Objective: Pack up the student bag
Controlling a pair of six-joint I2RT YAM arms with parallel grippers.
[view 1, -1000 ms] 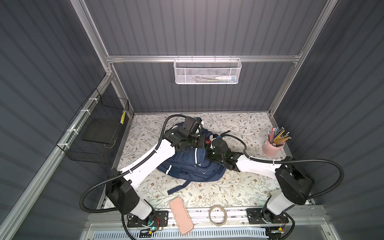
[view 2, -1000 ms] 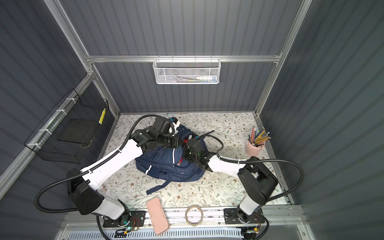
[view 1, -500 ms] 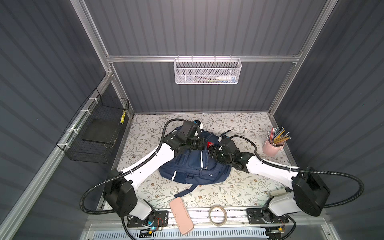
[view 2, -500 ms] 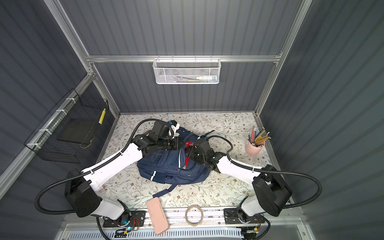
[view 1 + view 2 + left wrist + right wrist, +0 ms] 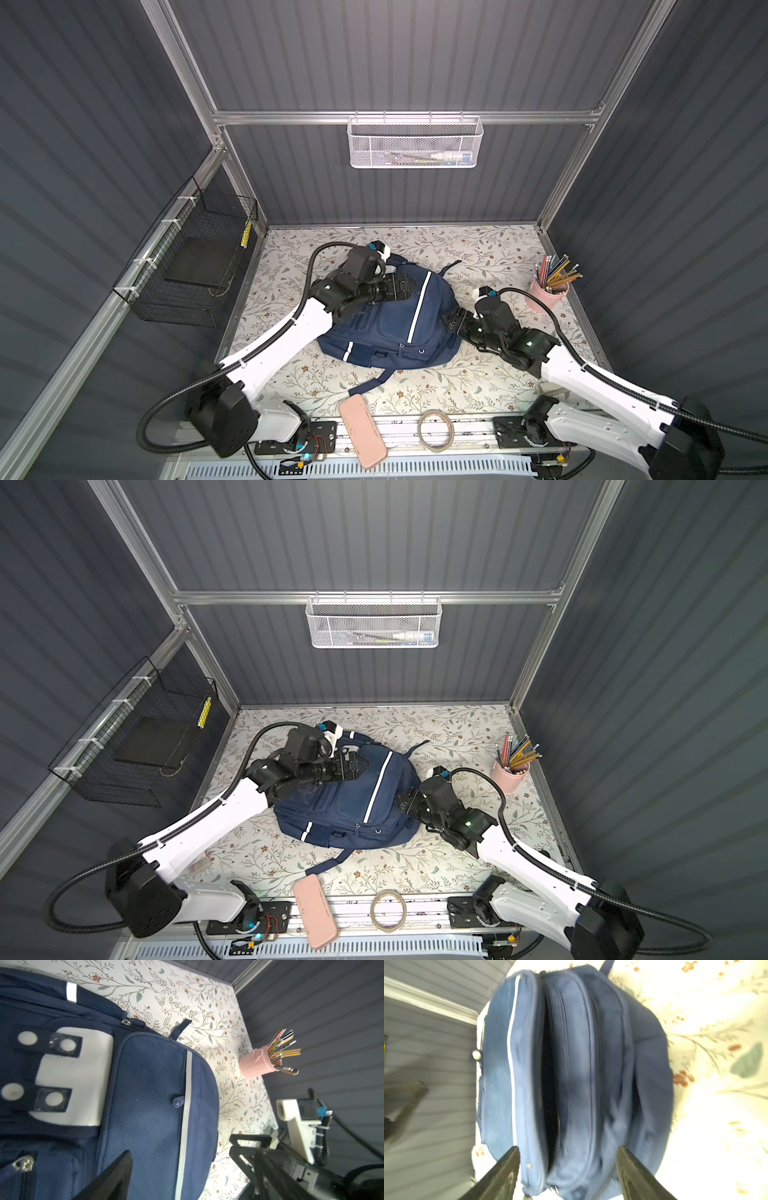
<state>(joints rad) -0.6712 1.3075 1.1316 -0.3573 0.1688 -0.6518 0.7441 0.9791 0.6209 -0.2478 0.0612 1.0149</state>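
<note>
One rounded, white-striped navy fabric student bag (image 5: pixel 390 328).

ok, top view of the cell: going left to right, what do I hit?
Black wire basket → student bag → pink pencil cup.
</note>
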